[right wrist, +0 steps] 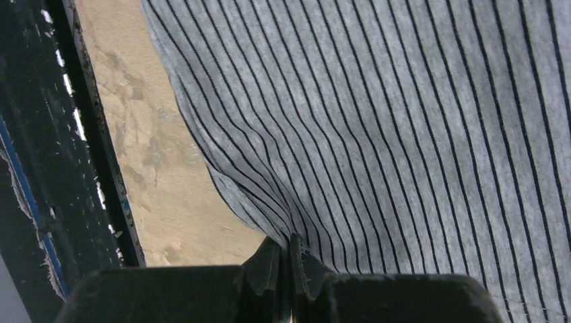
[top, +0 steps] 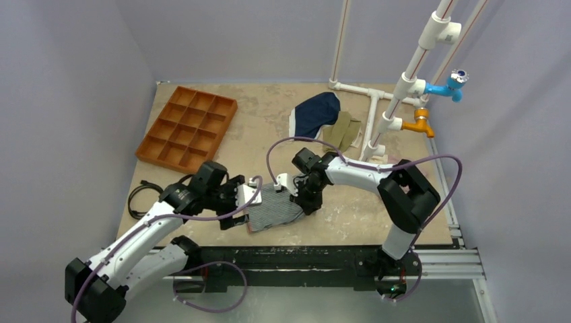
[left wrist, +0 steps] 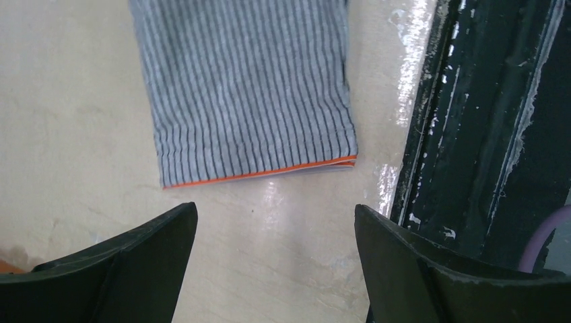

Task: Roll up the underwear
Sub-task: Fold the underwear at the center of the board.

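Observation:
The underwear (top: 273,208), grey with fine dark stripes and folded flat, lies on the table near its front edge. Its orange-trimmed end (left wrist: 259,173) faces my left gripper (top: 241,207), which stands open just short of it with only bare tabletop between the fingers (left wrist: 276,212). My right gripper (top: 306,202) is at the cloth's opposite side. In the right wrist view its fingers are shut (right wrist: 291,245) on a pinched edge of the striped cloth (right wrist: 404,121), which puckers toward the tips.
An orange compartment tray (top: 187,128) sits at the back left. A navy garment (top: 316,113) and an olive-tan one (top: 341,131) lie by the white pipe frame (top: 377,114). A black cable (top: 141,198) lies at the left edge. The black rail (top: 303,256) borders the table's front.

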